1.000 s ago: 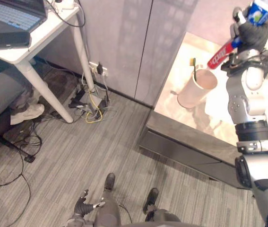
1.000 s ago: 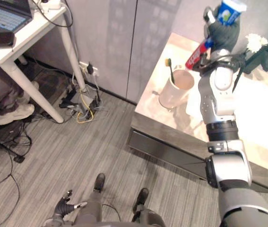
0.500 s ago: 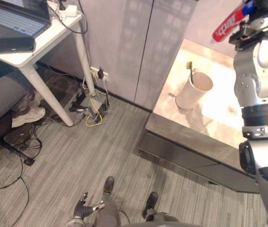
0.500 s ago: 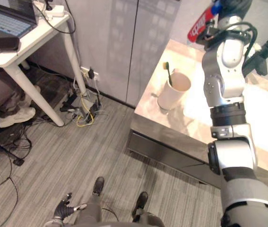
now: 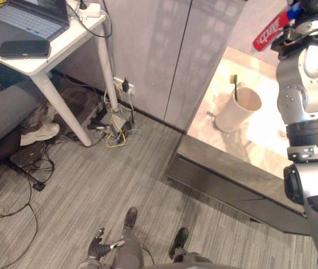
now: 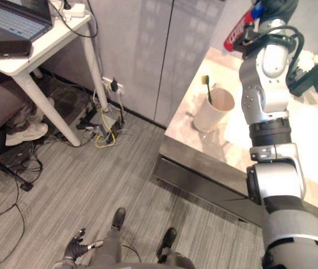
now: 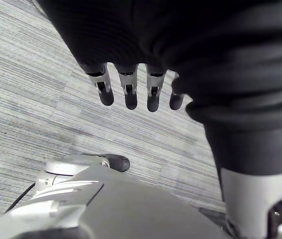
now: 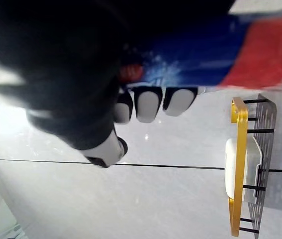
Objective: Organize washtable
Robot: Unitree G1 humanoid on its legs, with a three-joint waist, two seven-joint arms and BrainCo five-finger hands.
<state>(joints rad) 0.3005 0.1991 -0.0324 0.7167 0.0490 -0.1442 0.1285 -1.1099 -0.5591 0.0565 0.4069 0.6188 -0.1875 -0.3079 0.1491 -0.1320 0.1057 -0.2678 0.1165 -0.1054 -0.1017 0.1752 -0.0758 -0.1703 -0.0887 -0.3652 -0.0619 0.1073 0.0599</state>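
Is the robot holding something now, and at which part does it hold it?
The right hand has its fingers curled round the blue part of a toothpaste tube, the red end sticking out. The left hand holds nothing.

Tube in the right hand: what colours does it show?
Red and blue; the tube shows best in the right wrist view.

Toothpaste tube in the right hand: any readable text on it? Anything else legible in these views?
toothpaste tube, gripped in the right hand: white lettering on the red part, too blurred to read.
laptop on the white desk: key legends too small to read.
cup: plain, no print visible.
Nothing in these views can be quoted as legible text.
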